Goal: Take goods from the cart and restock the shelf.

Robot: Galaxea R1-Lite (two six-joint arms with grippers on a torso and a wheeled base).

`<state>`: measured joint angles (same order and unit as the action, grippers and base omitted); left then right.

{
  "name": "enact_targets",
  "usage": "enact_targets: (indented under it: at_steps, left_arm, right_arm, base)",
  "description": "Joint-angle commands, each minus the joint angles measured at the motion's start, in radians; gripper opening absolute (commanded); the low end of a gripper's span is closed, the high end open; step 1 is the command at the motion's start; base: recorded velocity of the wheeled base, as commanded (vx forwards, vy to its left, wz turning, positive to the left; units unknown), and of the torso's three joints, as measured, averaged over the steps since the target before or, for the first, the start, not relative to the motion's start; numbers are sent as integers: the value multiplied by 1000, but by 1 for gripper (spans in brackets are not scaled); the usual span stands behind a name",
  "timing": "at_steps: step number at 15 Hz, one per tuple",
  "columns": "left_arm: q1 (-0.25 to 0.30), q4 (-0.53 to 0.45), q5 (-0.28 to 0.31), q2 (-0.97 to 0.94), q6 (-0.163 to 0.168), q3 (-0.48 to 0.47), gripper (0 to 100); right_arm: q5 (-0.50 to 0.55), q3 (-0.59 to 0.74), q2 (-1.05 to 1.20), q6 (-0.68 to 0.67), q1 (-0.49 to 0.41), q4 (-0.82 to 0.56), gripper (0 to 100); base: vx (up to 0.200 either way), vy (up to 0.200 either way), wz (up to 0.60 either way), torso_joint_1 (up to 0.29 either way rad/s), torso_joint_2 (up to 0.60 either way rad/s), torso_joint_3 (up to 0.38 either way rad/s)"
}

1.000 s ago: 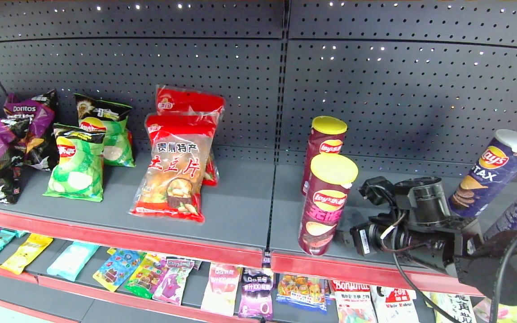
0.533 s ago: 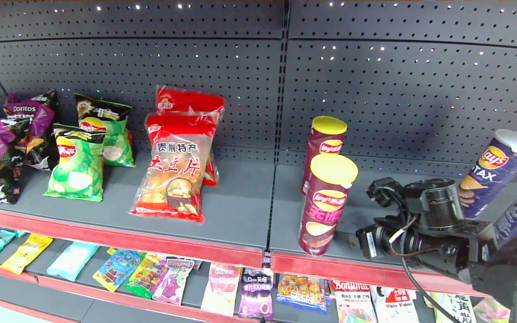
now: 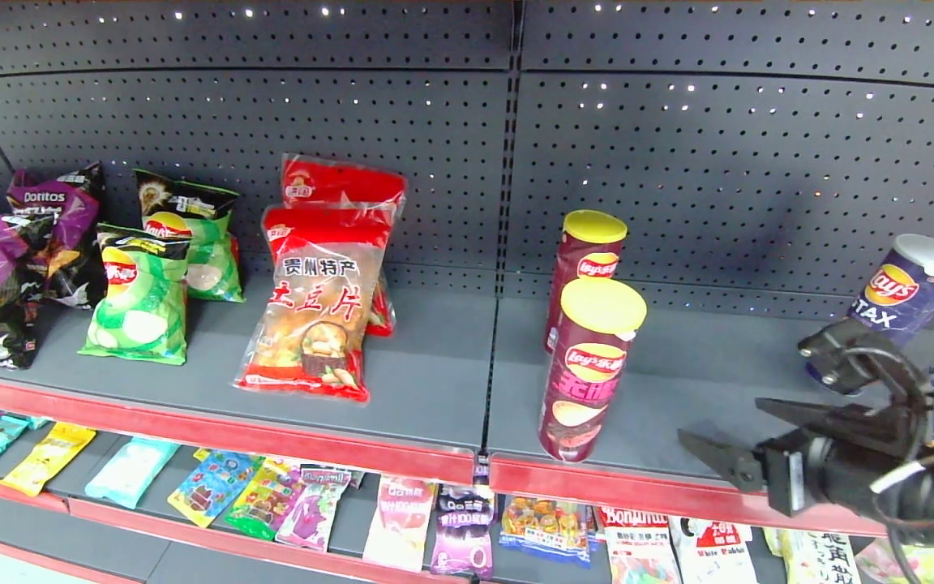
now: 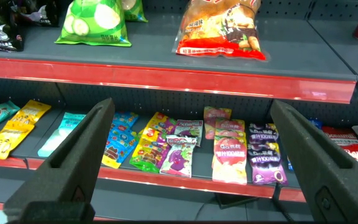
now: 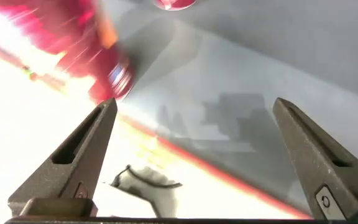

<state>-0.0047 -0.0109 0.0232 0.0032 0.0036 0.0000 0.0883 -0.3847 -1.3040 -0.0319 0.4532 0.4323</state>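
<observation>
Just right of the front maroon chip can, in the head view, the right gripper hangs at the red front edge of the shelf. Its jaws are apart and nothing is between them. Further right of the maroon can and more to the back, a blue chip can stands on the shelf board, apart from the gripper. I judge from this that the placing step for this can is finished and that the arm is free.

From the left wrist view, the left gripper also has its jaws wide apart and carries nothing. It faces the lower shelf, one level under the maroon can, where candy packets lie in rows.

From the right wrist view, the jaws stand apart over the grey shelf board, with a red shape beside them that is too blurred to name.

The next move, I think, calls for bringing a free gripper to the cart for another item, while passing clear of the maroon can so that it does not tip.
</observation>
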Motion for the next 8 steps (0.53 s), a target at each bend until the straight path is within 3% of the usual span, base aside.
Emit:
enact_targets:
  at_steps: [1, 2, 5, 8]
  left_arm:
    - [0, 0, 0, 1, -1, 0, 100]
    - [0, 0, 0, 1, 1, 0, 100]
    - [0, 0, 0, 1, 1, 0, 100]
    - [0, 0, 0, 1, 1, 0, 100]
  right_arm:
    - [-107, 20, 393, 17, -8, -285, 100]
    - [-133, 29, 471, 26, -22, -356, 100]
    - [-298, 76, 767, 144, -231, -546, 100]
    - [-346, 136, 957, 162, -436, -580, 100]
  base:
    - [0, 0, 0, 0, 0, 0]
    - [0, 0, 0, 0, 0, 0]
    - [0, 0, 0, 0, 0, 0]
    - [0, 0, 0, 0, 0, 0]
